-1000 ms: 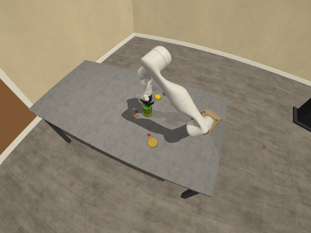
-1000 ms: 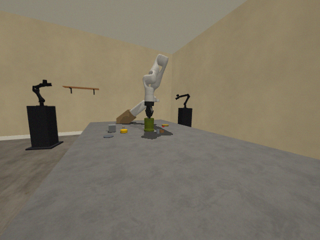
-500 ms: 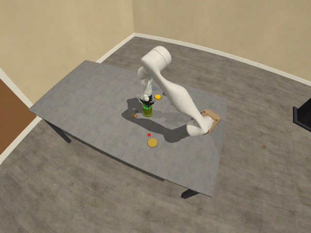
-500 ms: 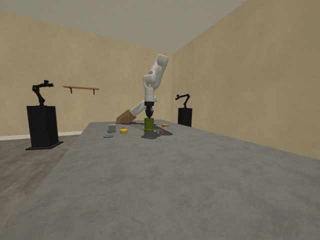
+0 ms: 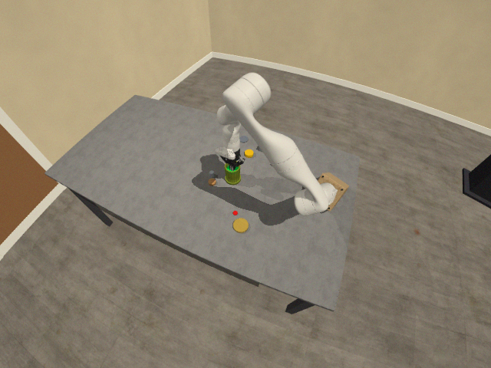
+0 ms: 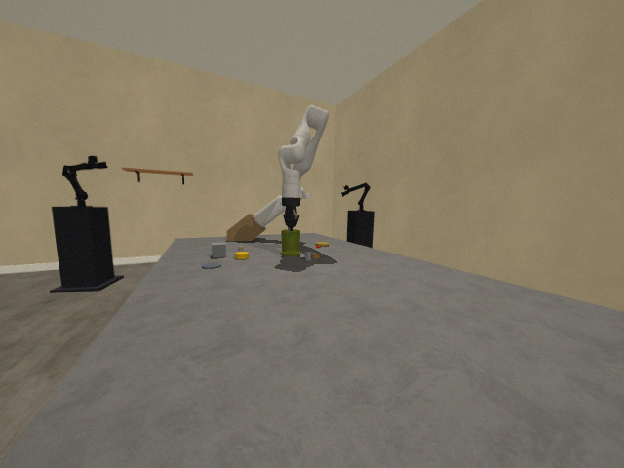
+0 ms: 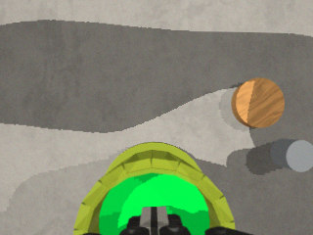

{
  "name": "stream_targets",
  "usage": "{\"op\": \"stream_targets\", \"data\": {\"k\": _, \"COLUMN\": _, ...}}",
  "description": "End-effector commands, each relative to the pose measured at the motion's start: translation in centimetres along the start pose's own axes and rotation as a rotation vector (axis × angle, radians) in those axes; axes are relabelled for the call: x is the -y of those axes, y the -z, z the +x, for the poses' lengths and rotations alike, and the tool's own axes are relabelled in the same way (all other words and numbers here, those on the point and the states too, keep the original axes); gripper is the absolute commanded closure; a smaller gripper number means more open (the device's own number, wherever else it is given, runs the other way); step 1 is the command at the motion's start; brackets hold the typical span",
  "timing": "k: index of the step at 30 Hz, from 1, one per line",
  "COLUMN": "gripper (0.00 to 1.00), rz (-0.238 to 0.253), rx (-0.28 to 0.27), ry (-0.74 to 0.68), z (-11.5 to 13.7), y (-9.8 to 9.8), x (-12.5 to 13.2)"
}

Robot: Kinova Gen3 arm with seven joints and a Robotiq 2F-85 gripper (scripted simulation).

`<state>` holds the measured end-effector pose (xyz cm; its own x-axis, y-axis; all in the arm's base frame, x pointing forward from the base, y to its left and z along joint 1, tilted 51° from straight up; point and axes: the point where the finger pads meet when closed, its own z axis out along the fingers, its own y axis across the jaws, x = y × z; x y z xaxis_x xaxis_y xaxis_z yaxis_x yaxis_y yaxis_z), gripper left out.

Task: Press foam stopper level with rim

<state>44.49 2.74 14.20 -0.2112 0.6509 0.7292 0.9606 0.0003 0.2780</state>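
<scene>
An olive-green jar (image 5: 232, 175) (image 6: 291, 243) (image 7: 153, 158) stands upright near the middle of the table. Its bright green foam stopper (image 7: 156, 198) fills the mouth and sits inside the rim in the wrist view. My gripper (image 5: 234, 162) (image 6: 291, 224) (image 7: 156, 226) is shut and empty. It points straight down with its fingertips on the stopper's top, at the jar's mouth. The fingers hide the middle of the stopper.
A wooden disc (image 5: 212, 182) (image 7: 257, 103) (image 6: 315, 255) and a small grey cylinder (image 7: 298, 156) (image 6: 307, 255) lie close beside the jar. A yellow disc (image 5: 248, 152) (image 6: 241, 254), a flat grey disc (image 5: 243, 139) (image 6: 211, 265), a grey block (image 6: 217, 249), an orange disc (image 5: 240, 225) and a red dot (image 5: 235, 212) lie further off.
</scene>
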Motion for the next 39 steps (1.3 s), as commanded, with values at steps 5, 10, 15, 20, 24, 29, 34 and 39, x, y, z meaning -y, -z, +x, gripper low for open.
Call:
{"op": "stream_targets", "data": {"k": 5, "gripper": 1.00, "rz": 0.000, "rx": -0.001, "ry": 0.001, "z": 0.0, "y": 0.9, "x": 0.0}}
{"op": "stream_targets", "data": {"k": 10, "gripper": 1.00, "rz": 0.000, "rx": -0.001, "ry": 0.001, "z": 0.0, "y": 2.2, "x": 0.0}}
{"op": "stream_targets", "data": {"k": 15, "gripper": 1.00, "rz": 0.000, "rx": -0.001, "ry": 0.001, "z": 0.0, "y": 3.1, "x": 0.0}}
{"op": "stream_targets", "data": {"k": 20, "gripper": 1.00, "rz": 0.000, "rx": -0.001, "ry": 0.001, "z": 0.0, "y": 4.7, "x": 0.0}}
{"op": "stream_targets", "data": {"k": 24, "gripper": 1.00, "rz": 0.000, "rx": -0.001, "ry": 0.001, "z": 0.0, "y": 5.8, "x": 0.0}}
{"op": "stream_targets", "data": {"k": 29, "gripper": 1.00, "rz": 0.000, "rx": -0.001, "ry": 0.001, "z": 0.0, "y": 6.4, "x": 0.0}}
{"op": "stream_targets", "data": {"k": 34, "gripper": 1.00, "rz": 0.000, "rx": -0.001, "ry": 0.001, "z": 0.0, "y": 7.2, "x": 0.0}}
{"op": "stream_targets", "data": {"k": 39, "gripper": 1.00, "rz": 0.000, "rx": -0.001, "ry": 0.001, "z": 0.0, "y": 7.5, "x": 0.0}}
